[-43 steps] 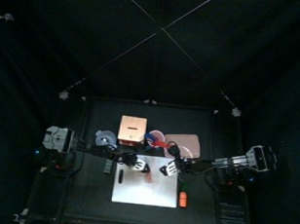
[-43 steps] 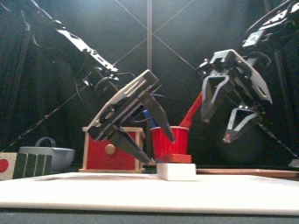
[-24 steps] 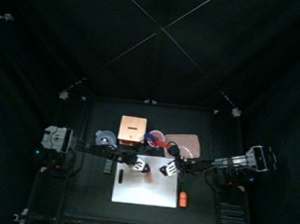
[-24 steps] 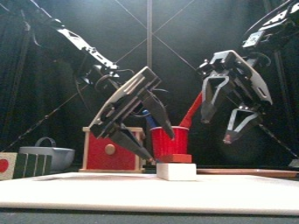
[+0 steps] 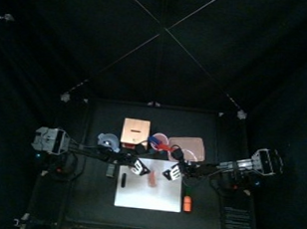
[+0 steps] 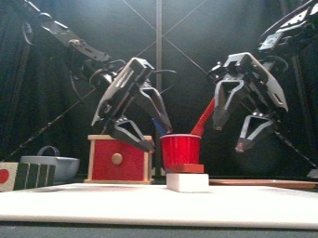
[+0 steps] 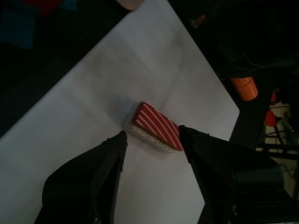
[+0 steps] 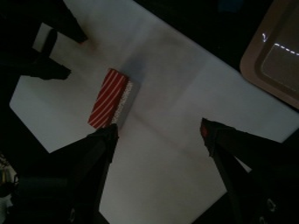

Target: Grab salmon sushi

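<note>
**Salmon sushi untouched on the white sheet, both grippers hanging above it**

Salmon sushi [image 6: 189,179] lies on the white sheet [image 5: 151,191] that covers the middle of the surface [image 5: 95,214], and in the front view you see it as a pale block with a red-striped top, well back from the front edge. From the left wrist camera the same piece [image 7: 156,128] shows between that gripper's own jaws, flat on the sheet and with clear paper all round it. From the right wrist camera it [image 8: 110,96] sits off to one side of the sheet.

Your left gripper [image 6: 130,119] hangs above the sushi and to its left, jaws spread and holding nothing. Your right gripper [image 6: 252,116] hangs above and to its right, jaws spread wide and likewise empty. Neither one touches the piece.

Behind the sushi, toward the back of the surface, you have a red cup [image 6: 181,149] with sticks standing in it, and just to its left a red box [image 6: 119,158] with a wooden frame. A small orange thing [image 5: 186,203] lies near the right edge of the sheet. A tan tray [image 5: 190,148] sits at the back right.
</note>
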